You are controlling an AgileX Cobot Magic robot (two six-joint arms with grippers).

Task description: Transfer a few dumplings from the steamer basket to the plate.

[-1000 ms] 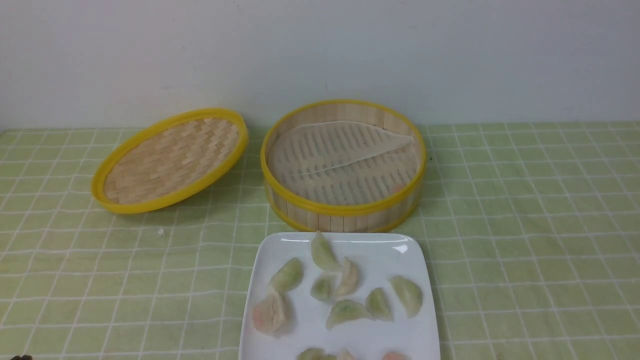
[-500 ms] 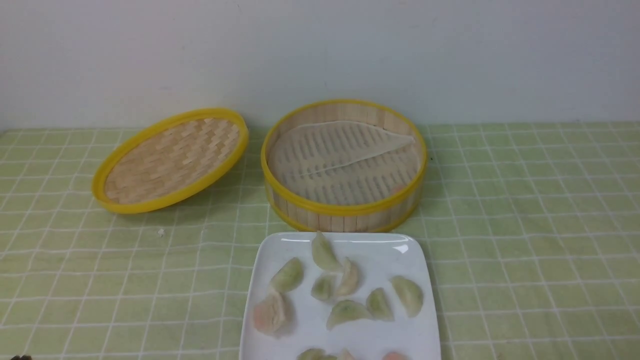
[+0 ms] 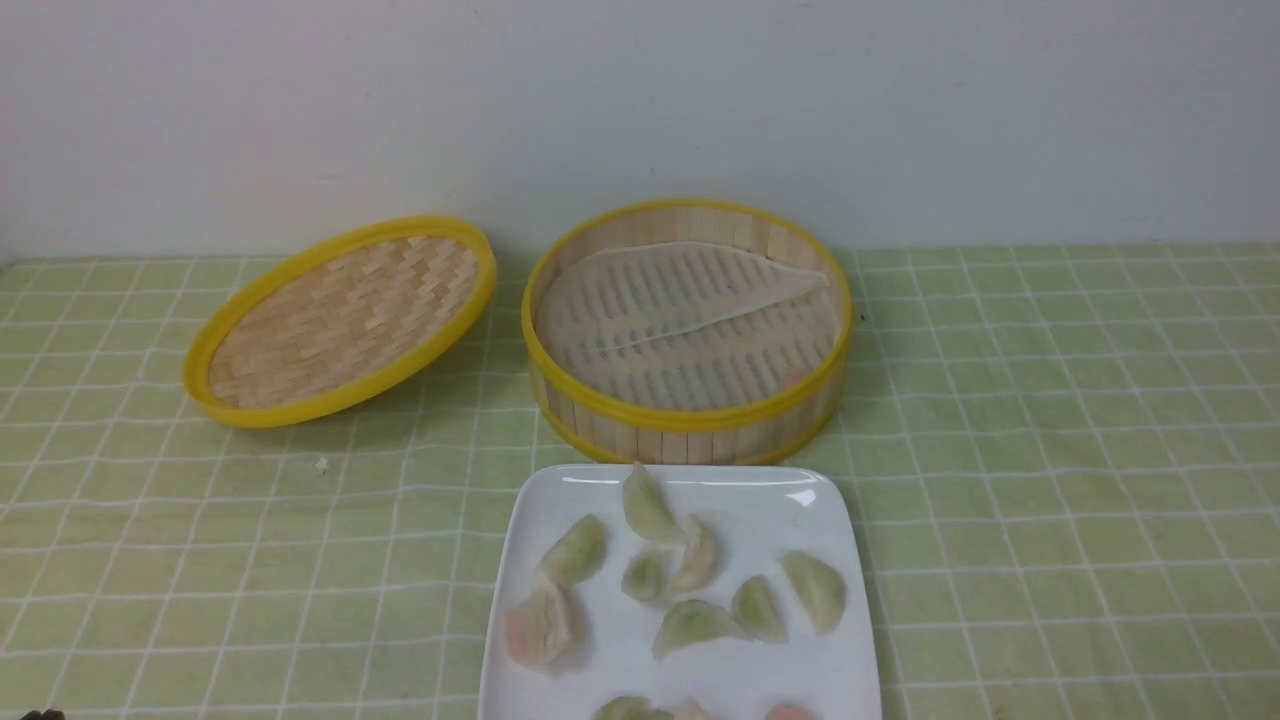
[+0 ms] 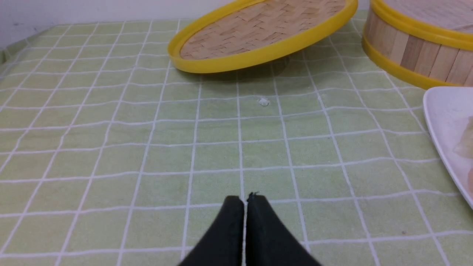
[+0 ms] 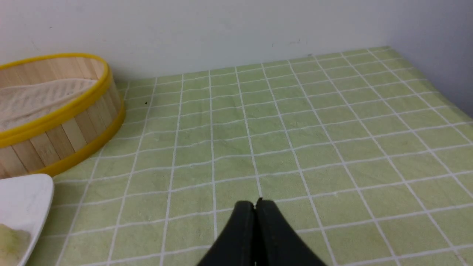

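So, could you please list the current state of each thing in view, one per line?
steamer basket: uncovered, liner partly folded, one pinkish bit near its front right wall
lid: off, tilted, beside the basket
plate: loaded with green and pink dumplings
pink dumpling: lying on the plate
left gripper: shut, empty, over the cloth
right gripper: shut, empty, over the cloth

Open cloth (image 3: 1050, 450) is left at three o'clock of the basket (image 3: 688, 420); nine o'clock is blocked by the lid (image 3: 340, 320).
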